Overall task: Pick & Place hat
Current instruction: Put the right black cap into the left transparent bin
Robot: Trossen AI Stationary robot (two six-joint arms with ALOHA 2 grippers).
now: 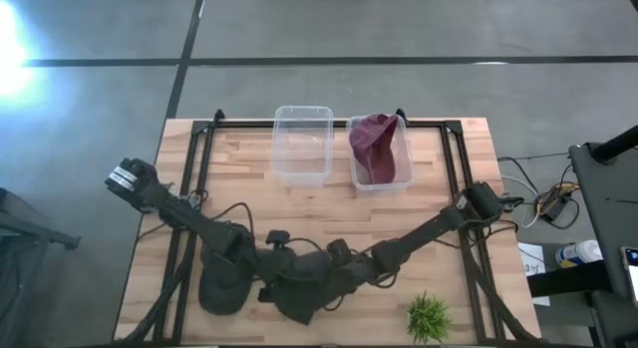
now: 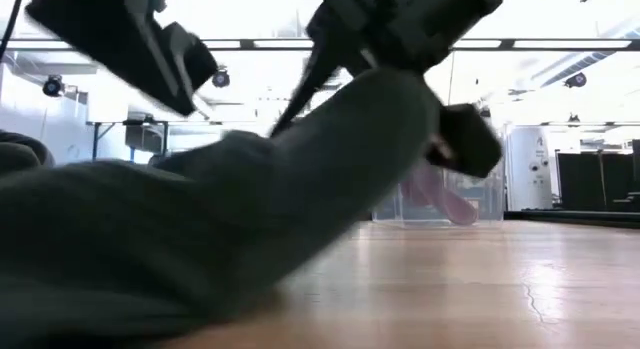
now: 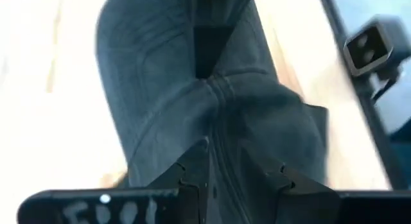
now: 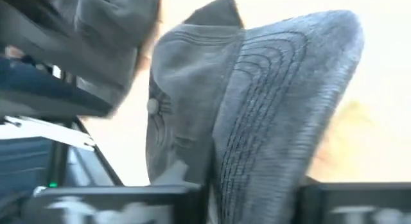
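Wooden table (image 1: 329, 208) under limp dark grey hat (image 1: 221, 288), stitched brim.

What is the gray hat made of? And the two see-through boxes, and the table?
The gray hat looks like soft woven cloth, matte: rows of stitching show on the brim. Both grippers are at it. The two boxes, one empty, one holding a maroon hat, look like clear glossy plastic. The table looks like pale wood planks with grain.
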